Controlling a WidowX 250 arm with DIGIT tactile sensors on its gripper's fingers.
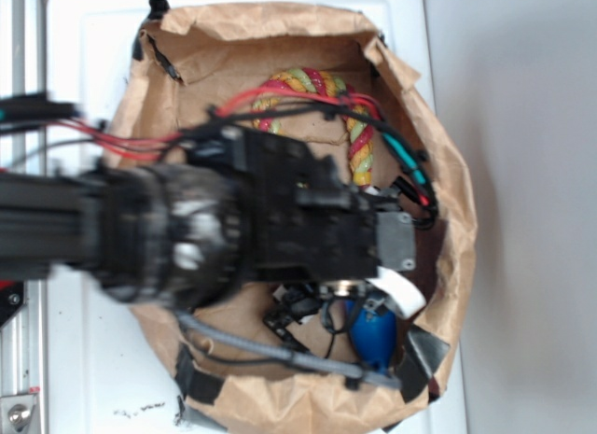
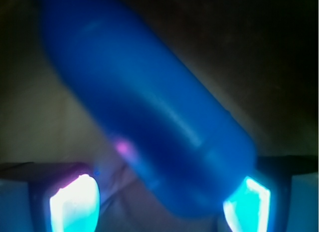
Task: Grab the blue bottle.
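over the crumpled paper bag (image 1: 438, 173), the arm reaches down; its pincer (image 2: 159, 204) straddles the smooth blue bottle (image 2: 149, 107), spread wide

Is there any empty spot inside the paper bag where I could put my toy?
Only a bare brown patch by the paper bag back wall, left of the rope toy. Near the blue bottle it is crowded with the gripper and cables.

White table (image 1: 103, 42); crumpled brown paper bag (image 1: 448, 182) on it
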